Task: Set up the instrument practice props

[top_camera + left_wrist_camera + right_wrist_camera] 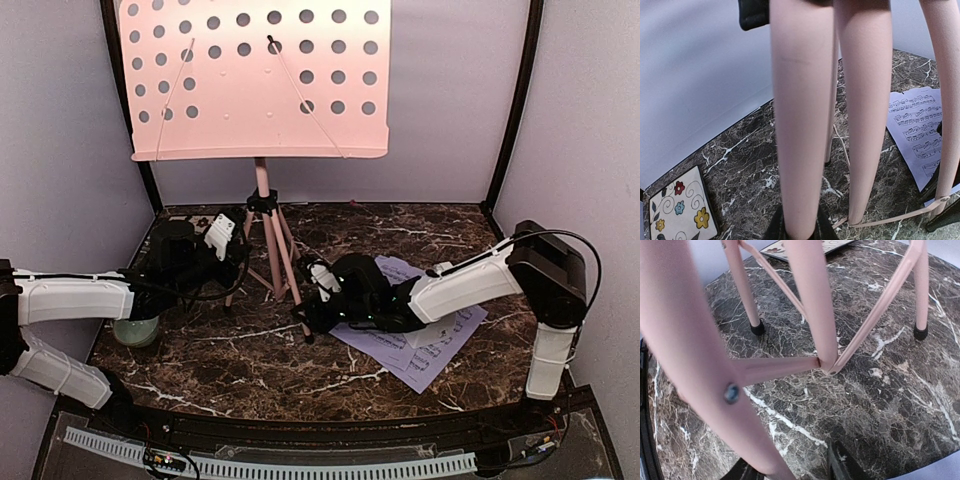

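A dark, white-veined marble bench (250, 370) sits inside a pale-walled booth, with two white and black robot arms reaching in from its near edge. A pink music stand (250, 130) stands upright near the middle of the bench. Its wide perforated tray faces forward at the top of the overhead view, and its thin pole runs down to three splayed legs. The right wrist view shows black rubber feet (758, 329) planted on the marble, and thin pink braces meeting at a joint between the legs.

The left arm (75, 297) comes in from the left edge. The left jaws are pinching the stand's left leg about halfway up. In the left wrist view that leg runs straight down between the two dark fingertips (775, 231), which hug it on both sides.

The right arm (465, 285) reaches across from the right edge to the stand's right leg. The right jaws are spread around that leg without clamping it. One fingertip (742, 472) lies against the leg, while bare marble shows between the leg and the other fingertip.

White sheet-music pages (440, 350) printed with staves lie flat and overlapping on the right half of the bench. They are partly covered by the right arm and lie just beside the stand's feet.

A small pale green bowl (135, 330) sits near the left edge beneath the left arm. A square floral coaster (680, 212) lies near the far left corner.
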Robot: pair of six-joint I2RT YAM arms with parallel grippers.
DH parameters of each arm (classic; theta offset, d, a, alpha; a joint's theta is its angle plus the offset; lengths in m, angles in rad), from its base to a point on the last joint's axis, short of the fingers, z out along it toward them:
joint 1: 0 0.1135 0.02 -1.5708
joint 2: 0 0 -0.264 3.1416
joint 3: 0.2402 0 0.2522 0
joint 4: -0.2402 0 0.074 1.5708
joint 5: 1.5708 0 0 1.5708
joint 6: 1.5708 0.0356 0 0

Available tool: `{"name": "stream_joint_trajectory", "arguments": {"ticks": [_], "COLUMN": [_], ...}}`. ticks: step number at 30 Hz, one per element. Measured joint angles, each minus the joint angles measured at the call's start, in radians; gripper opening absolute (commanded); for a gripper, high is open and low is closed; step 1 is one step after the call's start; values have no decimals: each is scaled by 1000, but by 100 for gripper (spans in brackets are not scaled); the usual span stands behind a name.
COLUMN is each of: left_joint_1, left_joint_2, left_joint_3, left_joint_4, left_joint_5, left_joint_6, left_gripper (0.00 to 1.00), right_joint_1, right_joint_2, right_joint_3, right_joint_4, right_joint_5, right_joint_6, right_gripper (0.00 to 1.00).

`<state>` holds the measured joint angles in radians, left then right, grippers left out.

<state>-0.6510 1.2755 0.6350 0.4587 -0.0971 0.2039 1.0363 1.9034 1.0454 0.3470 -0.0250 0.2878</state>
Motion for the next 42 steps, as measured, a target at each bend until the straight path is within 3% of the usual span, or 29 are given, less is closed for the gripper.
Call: {"name": "stream_joint_trajectory", "arguments": {"ticks": [3, 4, 5, 7, 23, 29, 42], "left_joint_1": [0, 0, 0, 0, -20, -18, 17], "left_joint_2": [0, 0, 0, 0, -70, -47, 151], "left_joint_3": [0, 0, 0, 0, -47, -38, 63], "left_joint_4": [1, 1, 1, 4, 0, 51, 214], "left_joint_5": [-2, -3, -5, -12, 3, 2, -28], "left_joint_6": [-1, -1, -1, -4, -6, 6, 142], "left_gripper": [0, 0, 0, 0, 0, 0, 0], "right_joint_1": [5, 8, 10, 18, -26, -51, -100], "right_joint_2": [0, 0, 0, -4, -211, -200, -69], "right_joint_3": [1, 1, 1, -3, -161, -129, -25], "right_joint_4": [6, 9, 11, 15, -48, -69, -13], "right_joint_5": [1, 3, 5, 3, 24, 36, 161], "right_joint_6": [6, 10, 5, -64, -169, -208, -332], "right_gripper": [15, 3, 0, 0, 0, 0, 0]}}
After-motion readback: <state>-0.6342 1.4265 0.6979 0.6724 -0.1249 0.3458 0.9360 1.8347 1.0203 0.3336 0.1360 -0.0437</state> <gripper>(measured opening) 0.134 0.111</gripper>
